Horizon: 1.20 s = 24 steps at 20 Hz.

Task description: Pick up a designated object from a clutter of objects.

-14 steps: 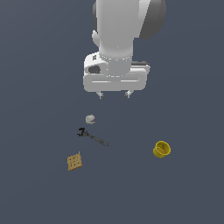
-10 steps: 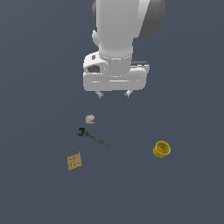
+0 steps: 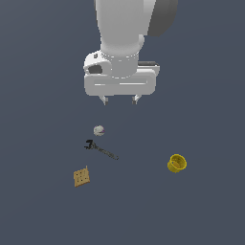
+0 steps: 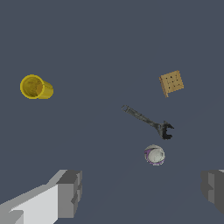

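The designated object, a flat tan square block (image 3: 82, 176) with a grooved grid top, lies on the dark floor at the exterior view's lower left; the wrist view also shows this block (image 4: 171, 82). My gripper (image 3: 119, 100) hangs high above the clutter, open, its two fingertips wide apart with nothing between them. In the wrist view the fingers (image 4: 69, 192) frame the scene from the edge. The block is well away from the gripper, beyond the ball and the tool.
A small white-grey ball (image 3: 98, 130) (image 4: 154, 155) lies just below the gripper. A thin dark wrench-like tool (image 3: 101, 150) (image 4: 148, 122) rests between ball and block. A yellow cup (image 3: 176, 163) (image 4: 36, 87) stands upright at the exterior view's right.
The gripper has risen slightly and shifted a little in the exterior view. The objects on the floor have not moved.
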Motion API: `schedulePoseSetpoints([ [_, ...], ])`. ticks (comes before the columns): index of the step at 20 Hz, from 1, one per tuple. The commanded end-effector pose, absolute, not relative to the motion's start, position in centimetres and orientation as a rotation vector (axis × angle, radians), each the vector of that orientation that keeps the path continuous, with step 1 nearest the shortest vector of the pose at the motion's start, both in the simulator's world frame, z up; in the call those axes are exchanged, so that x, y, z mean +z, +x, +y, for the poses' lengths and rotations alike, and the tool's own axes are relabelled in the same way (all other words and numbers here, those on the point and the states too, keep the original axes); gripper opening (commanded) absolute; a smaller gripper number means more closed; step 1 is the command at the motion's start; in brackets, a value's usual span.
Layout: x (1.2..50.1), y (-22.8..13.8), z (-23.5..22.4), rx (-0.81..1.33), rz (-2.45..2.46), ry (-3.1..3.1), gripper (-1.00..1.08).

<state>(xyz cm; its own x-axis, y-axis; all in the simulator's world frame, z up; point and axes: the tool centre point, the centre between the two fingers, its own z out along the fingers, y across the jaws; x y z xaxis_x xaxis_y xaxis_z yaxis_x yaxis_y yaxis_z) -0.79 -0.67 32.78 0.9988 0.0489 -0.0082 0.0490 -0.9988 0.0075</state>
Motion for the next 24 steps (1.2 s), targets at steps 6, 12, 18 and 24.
schedulePoseSetpoints([
  [6,32.6,-0.5,-0.9,-0.013,0.084,3.133,1.0],
  [12,31.4,1.1,-1.8,-0.012,0.116,3.135,1.0],
  [18,29.2,3.5,-3.4,-0.011,0.171,3.136,1.0],
  [24,25.6,6.8,-6.1,-0.008,0.251,3.135,1.0],
])
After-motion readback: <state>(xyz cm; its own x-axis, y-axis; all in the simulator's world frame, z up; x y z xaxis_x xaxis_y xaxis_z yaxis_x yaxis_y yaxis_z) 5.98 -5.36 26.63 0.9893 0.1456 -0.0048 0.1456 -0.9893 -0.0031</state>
